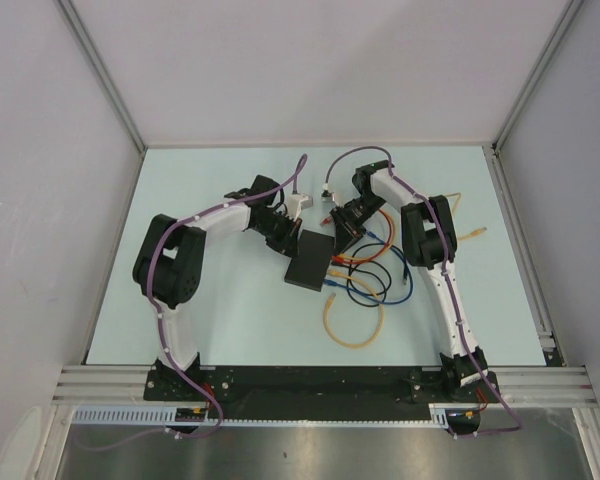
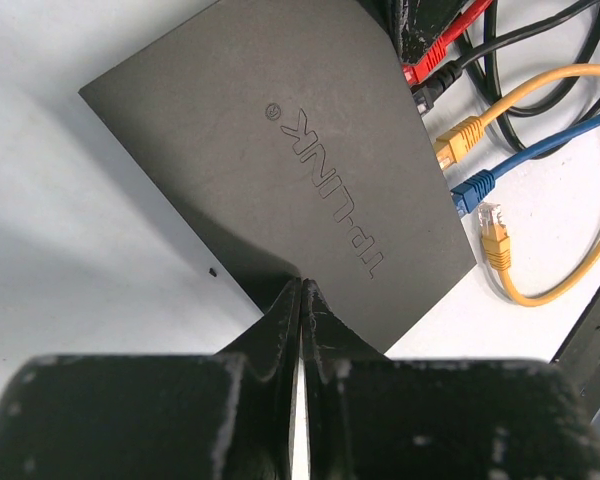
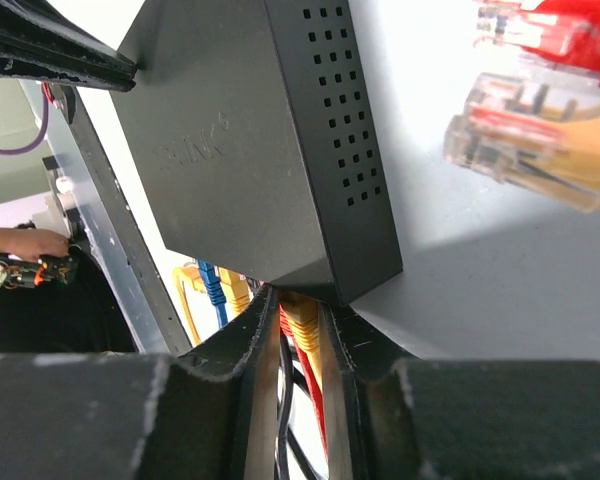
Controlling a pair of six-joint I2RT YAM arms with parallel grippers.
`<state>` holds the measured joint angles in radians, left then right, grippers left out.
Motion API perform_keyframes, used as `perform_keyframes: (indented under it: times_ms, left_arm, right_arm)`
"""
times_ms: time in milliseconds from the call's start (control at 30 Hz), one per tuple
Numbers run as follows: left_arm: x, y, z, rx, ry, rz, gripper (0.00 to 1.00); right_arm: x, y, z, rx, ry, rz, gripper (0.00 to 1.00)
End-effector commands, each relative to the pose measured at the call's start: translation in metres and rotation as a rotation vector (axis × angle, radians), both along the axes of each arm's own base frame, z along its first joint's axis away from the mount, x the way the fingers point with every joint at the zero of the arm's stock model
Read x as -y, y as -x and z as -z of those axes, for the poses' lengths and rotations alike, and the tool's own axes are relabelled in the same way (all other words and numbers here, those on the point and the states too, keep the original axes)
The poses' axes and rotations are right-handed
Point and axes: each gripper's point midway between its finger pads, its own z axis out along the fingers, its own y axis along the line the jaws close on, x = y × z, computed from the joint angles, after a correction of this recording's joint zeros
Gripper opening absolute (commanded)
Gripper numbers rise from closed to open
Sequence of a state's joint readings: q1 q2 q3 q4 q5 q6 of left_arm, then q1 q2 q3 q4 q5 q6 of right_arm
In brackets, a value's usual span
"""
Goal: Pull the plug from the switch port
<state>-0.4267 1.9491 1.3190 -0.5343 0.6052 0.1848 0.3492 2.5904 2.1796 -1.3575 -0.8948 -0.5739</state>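
Pinning the switch [image 1: 313, 262] looks like the left gripper's [image 2: 300, 285] job. Its fingers are pressed fully together with nothing held and the tips down on the box's edge, presumably so the box doesn't slide when a plug gets pulled. The switch lies flat mid-table [image 1: 230, 320], TP-LINK face up. In the top view the left gripper is at its 11 o'clock, the right gripper [image 3: 298, 300] at 1 o'clock, and the cable tangle [image 1: 365, 285] spills out to 3–5 o'clock. The port side carries a red plug [image 2: 435, 68], yellow plug [image 2: 458, 140] and blue plug [image 2: 472, 190], with a loose yellow plug [image 2: 495, 240] on the table just beside. The right fingers stand narrow, straddling red and yellow at the port edge. Can't tell if the pads bear yet, or on which plug. The fingers point at the port face, which suits a straight pull.
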Motion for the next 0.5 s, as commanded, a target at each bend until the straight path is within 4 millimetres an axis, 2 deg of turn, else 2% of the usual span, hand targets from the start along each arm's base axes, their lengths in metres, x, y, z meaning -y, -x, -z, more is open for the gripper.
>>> perform_keyframes:
  times_ms: [0, 333, 400, 433, 467]
  left_arm:
    - [-0.009, -0.005, 0.018, 0.024, -0.083, 0.008, 0.05]
    - [-0.011, -0.004, 0.019, 0.032, -0.088, 0.010, 0.05]
    - [-0.011, -0.004, 0.019, 0.033, -0.087, 0.010, 0.05]
    - [-0.012, -0.003, 0.019, 0.033, -0.090, 0.011, 0.05]
    - [-0.012, -0.003, 0.019, 0.035, -0.091, 0.012, 0.05]
  right_arm:
    - [0.013, -0.006, 0.042, 0.065, 0.130, -0.031, 0.16]
    - [0.019, -0.016, 0.042, 0.098, 0.152, 0.004, 0.06]
    - [0.020, -0.019, 0.042, 0.088, 0.151, 0.023, 0.10]
    - [0.021, -0.019, 0.043, 0.082, 0.154, 0.030, 0.20]
    - [0.022, -0.020, 0.044, 0.075, 0.161, 0.037, 0.26]
